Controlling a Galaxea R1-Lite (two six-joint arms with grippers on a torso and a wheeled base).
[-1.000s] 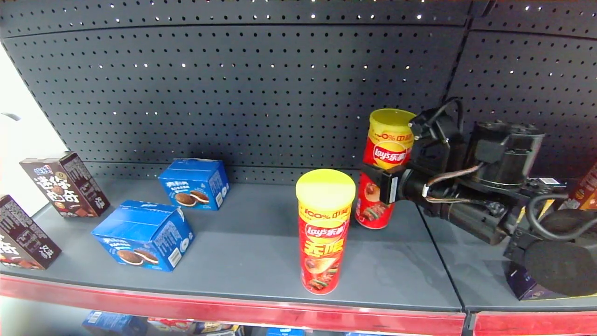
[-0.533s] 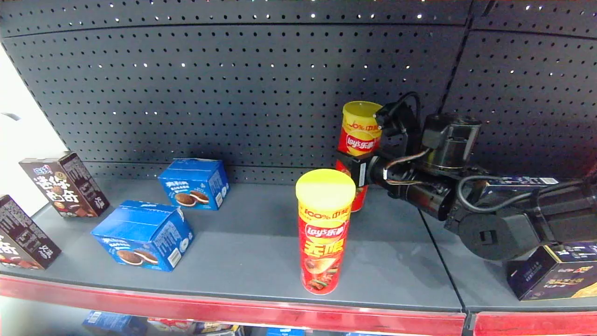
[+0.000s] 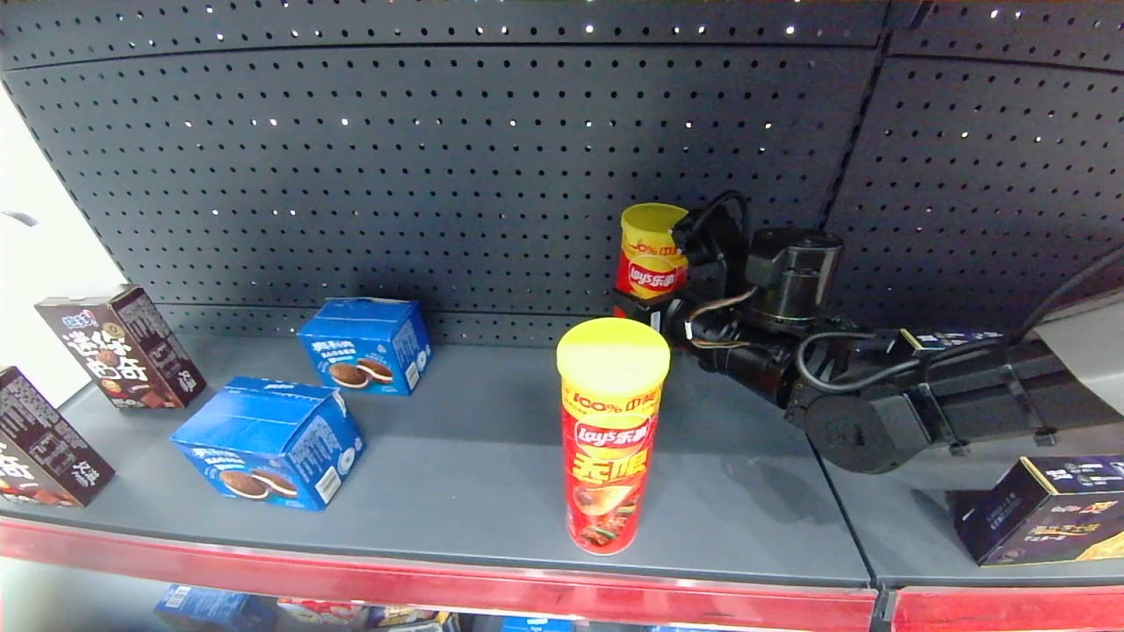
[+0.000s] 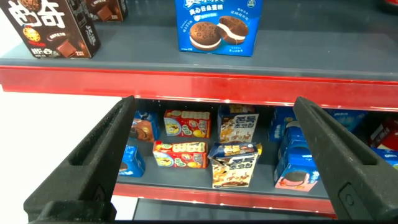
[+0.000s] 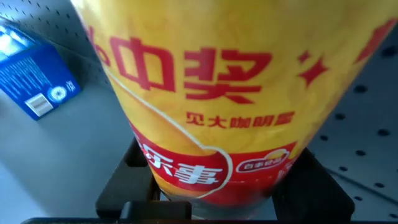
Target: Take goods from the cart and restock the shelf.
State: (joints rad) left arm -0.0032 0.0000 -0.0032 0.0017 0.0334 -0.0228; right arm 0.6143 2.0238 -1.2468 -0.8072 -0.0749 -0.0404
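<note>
Standing chip can: upright near the front edge of the shelf, already shelved.
Left pincer: wide apart and empty, low in front of the shelf's red front lip.
Blue cookie boxes: two, toward the shelf's left edge, in place.
Held chip can: upright by the back panel; its base is hidden.
Right pincer: clamped on the held can's lower body.
Remaining: set it down, let go, probably fetch more from the cart.

Grey shelf, red front lip. Upright chips can near the front. Left of it: near blue cookie box, far blue cookie box. Farther left: two brown boxes. Well right: dark box.
</note>
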